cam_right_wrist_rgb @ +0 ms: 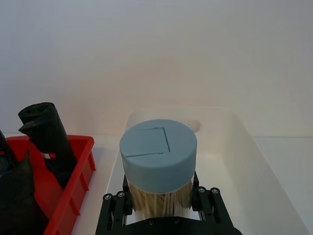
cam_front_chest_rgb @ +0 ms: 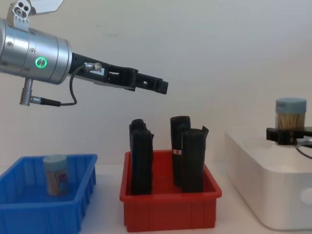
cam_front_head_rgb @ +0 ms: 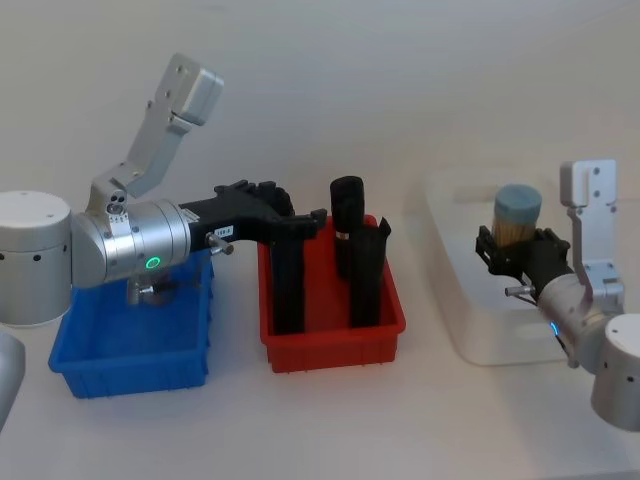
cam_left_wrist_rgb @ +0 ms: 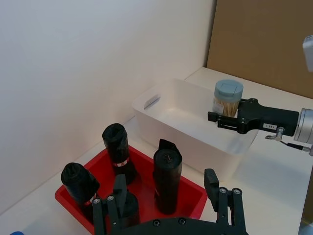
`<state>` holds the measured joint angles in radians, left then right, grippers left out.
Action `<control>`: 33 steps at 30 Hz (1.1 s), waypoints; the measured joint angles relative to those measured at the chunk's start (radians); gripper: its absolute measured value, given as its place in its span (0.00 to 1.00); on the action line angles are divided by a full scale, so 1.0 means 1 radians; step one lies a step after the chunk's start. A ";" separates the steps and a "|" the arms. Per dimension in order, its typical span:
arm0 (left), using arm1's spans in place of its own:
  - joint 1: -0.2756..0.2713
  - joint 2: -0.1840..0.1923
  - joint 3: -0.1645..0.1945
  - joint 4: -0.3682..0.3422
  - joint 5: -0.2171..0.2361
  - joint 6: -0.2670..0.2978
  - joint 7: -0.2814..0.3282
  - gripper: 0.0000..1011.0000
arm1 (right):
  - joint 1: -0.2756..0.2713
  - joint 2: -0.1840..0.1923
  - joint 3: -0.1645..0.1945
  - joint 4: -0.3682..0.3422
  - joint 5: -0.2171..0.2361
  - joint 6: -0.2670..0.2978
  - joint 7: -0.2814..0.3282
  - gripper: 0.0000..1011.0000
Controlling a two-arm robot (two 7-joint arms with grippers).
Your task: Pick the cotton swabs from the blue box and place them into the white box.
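**White tabletop (cam_front_head_rgb: pixel 330 430): swab jar held over the white box**

Pale wall stands behind the tabletop, and three containers sit in a row on it.

At the robot's right, the right tool (cam_front_head_rgb: pixel 515 245) is clamped on a swab jar (cam_front_head_rgb: pixel 517 215), its black fingers (cam_right_wrist_rgb: pixel 115 208) pressed against the clear wall on both sides. The jar stands upright with its pale blue lid on top and beige sticks showing beneath. It hangs above the white box (cam_front_head_rgb: pixel 450 300), higher than the rim and clear of the floor inside.

At the robot's left, the left tool (cam_front_chest_rgb: pixel 163 87) hangs raised and holds nothing. In the left wrist view its fingers (cam_left_wrist_rgb: pixel 222 196) stand well apart. It reaches out over the back left part of the red bin (cam_front_head_rgb: pixel 330 340), well above the black rolls (cam_front_head_rgb: pixel 347 215) that stand upright in there. The silver arm behind it crosses over the blue box (cam_front_head_rgb: pixel 130 370).

A second jar (cam_front_chest_rgb: pixel 55 174) stands upright inside the blue box, a little right of its middle in the chest view. The red bin sits between the blue box and the white box, apart from both.
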<state>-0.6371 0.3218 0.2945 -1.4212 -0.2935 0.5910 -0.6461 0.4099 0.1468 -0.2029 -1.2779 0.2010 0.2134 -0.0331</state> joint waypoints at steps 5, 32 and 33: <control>0.000 0.000 0.000 0.000 0.000 0.000 0.000 0.99 | 0.028 -0.005 0.003 0.059 0.009 0.005 0.035 0.62; 0.000 0.000 0.000 0.000 0.000 0.000 0.000 0.99 | 0.052 -0.008 0.013 0.119 0.033 -0.049 0.110 0.99; 0.000 0.000 0.000 0.000 0.000 0.000 0.000 0.99 | 0.048 -0.007 0.014 0.113 0.033 -0.058 0.110 0.99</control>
<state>-0.6372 0.3218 0.2945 -1.4212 -0.2935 0.5910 -0.6461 0.4584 0.1395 -0.1888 -1.1647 0.2344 0.1557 0.0773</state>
